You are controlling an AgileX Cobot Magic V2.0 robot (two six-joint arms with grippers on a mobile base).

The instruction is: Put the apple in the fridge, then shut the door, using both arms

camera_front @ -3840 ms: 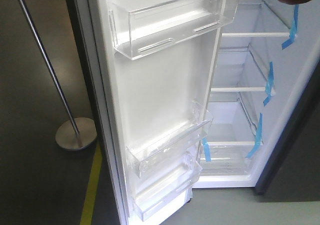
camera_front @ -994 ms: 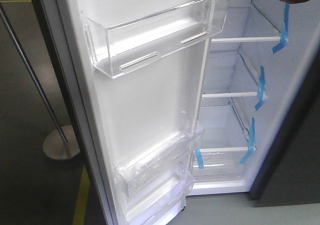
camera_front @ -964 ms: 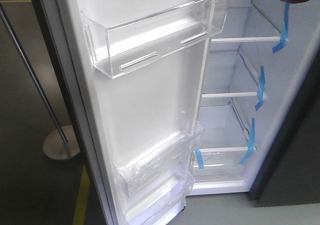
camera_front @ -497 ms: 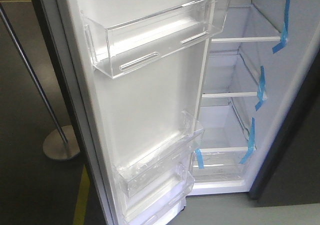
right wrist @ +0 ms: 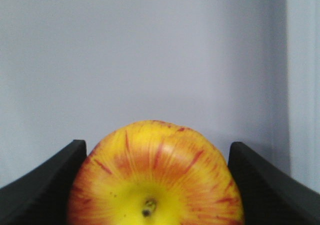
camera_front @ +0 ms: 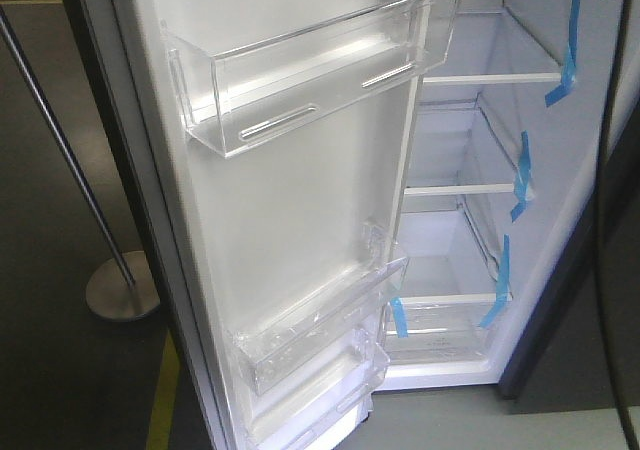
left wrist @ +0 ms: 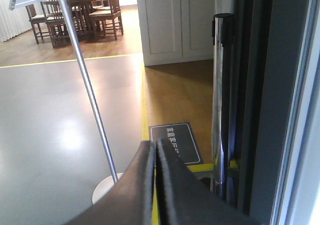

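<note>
Possibly the apple (right wrist: 155, 185), pinched by the right tool (right wrist: 155, 152), slips or clips a shelf (camera_front: 490, 77) of the fridge (camera_front: 450, 140); the left tool (left wrist: 154, 152) is clenched, empty.

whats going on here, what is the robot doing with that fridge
The right tool grips the apple. The fridge is open, its door standing wide, and the shelves in view are bare. The left tool is shut and empty, out by the door's dark outer side.
</note>
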